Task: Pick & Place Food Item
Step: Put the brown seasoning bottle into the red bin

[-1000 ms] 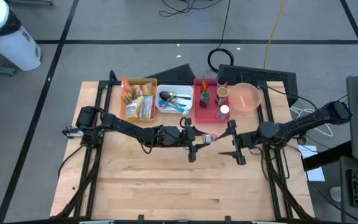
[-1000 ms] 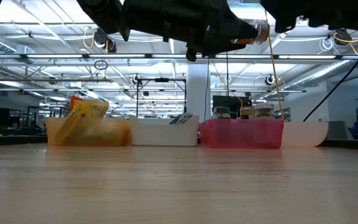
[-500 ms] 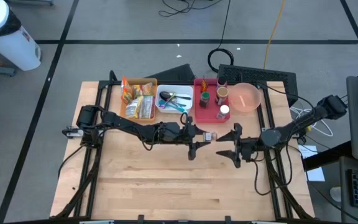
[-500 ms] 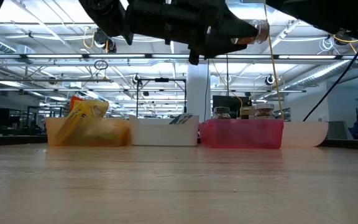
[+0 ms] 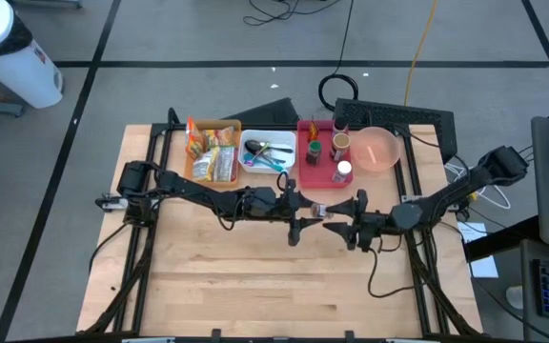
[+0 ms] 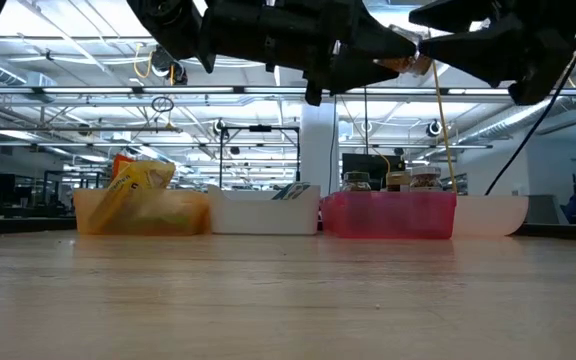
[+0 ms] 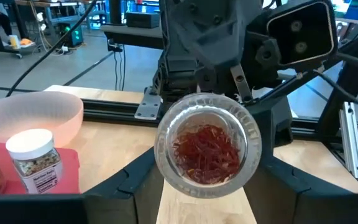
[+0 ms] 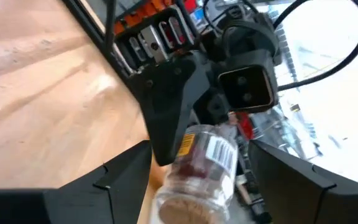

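**Spice jar held in mid-air between two end effectors**

The left end effector [image 5: 305, 209] held a small clear jar [image 5: 318, 208] lying on its side above the middle of the wooden desk [image 5: 255, 276], its fingers closed on the jar's body. In the left wrist view the jar [image 7: 207, 145] faced the camera end-on, with red strands visible through the glass. In the low view the jar [image 6: 414, 50] hung well above the desk surface.

The right end effector [image 5: 343, 218] stood just beside the jar, facing the left one, its fingers spread apart on either side of the jar's free end. The right wrist view showed the jar [image 8: 199, 167] between those fingers [image 8: 124, 174], label and barcode outward; whether they touched the glass could not be told.

Along the far edge of the desk stood an orange bin [image 5: 213, 152] of snack packets, a white bin [image 5: 268, 155] with utensils, a red bin [image 5: 322, 155] with spice jars, and a pink bowl [image 5: 377, 150].
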`<state>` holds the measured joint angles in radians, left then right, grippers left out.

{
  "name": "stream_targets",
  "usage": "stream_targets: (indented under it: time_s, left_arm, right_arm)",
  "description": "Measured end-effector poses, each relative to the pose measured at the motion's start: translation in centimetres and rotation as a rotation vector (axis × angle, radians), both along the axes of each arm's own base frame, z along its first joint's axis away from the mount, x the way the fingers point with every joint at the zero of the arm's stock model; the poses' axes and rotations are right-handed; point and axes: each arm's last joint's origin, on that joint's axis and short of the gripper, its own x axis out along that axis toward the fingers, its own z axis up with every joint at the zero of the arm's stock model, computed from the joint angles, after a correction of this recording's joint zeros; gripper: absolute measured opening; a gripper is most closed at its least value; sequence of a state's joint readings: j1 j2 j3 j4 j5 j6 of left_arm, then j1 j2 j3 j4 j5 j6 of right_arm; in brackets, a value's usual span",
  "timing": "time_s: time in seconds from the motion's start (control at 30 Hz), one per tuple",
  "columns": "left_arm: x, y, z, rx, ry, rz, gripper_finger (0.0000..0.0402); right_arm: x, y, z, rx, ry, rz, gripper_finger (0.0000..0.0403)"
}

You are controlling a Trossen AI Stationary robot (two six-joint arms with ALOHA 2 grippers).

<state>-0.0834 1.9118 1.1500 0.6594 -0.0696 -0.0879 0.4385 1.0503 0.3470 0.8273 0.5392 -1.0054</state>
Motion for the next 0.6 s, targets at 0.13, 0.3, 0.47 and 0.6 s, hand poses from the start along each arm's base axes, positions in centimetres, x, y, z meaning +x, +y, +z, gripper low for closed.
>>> stream_targets:
  time_s: [0.13,0.3,0.47,0.6]
  left_arm:
    - [0.0,0.0,0.0,-0.002,0.000,-0.001,0.0181]
    - [0.0,0.1,-0.1,-0.003,0.007,0.004,0.0178]
    - [0.0,-0.1,0.1,-0.007,-0.015,-0.024,0.0185]
    - [0.0,-0.1,0.3,-0.011,-0.038,-0.049,0.0179]
  right_arm:
    - [0.4,0.1,-0.3,-0.059,0.001,-0.020,0.0263]
    - [1.1,-0.7,-1.0,-0.066,0.031,-0.080,0.0263]
    - [1.7,-1.5,-1.5,-0.066,0.045,-0.133,0.0263]
    - [1.8,-1.8,-1.5,-0.059,0.045,-0.150,0.0258]
